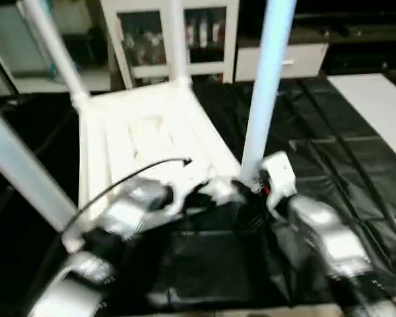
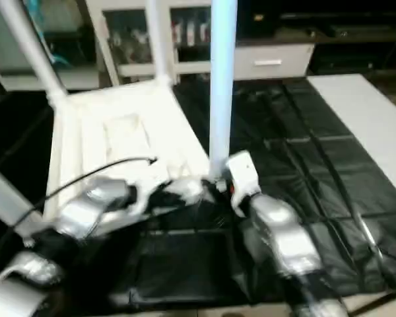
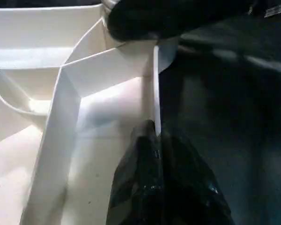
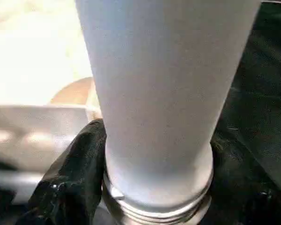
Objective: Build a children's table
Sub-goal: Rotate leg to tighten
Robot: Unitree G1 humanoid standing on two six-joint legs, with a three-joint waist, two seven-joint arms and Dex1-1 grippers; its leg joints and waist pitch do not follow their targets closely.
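Note:
The children's table lies upside down on the black cover, its white ribbed tabletop facing up. Legs stand at the far left corner, the far right corner and the near left corner. At the near right corner a fourth leg stands upright, and a threaded ring shows at its base. My right gripper is shut around this leg's base, with black fingers on both sides of it. My left gripper is shut on the tabletop's thin rim wall beside that corner.
A white glass-door cabinet and a white drawer unit stand behind the work surface. A white board lies at the right on the black cover. A black cable arcs over my left forearm.

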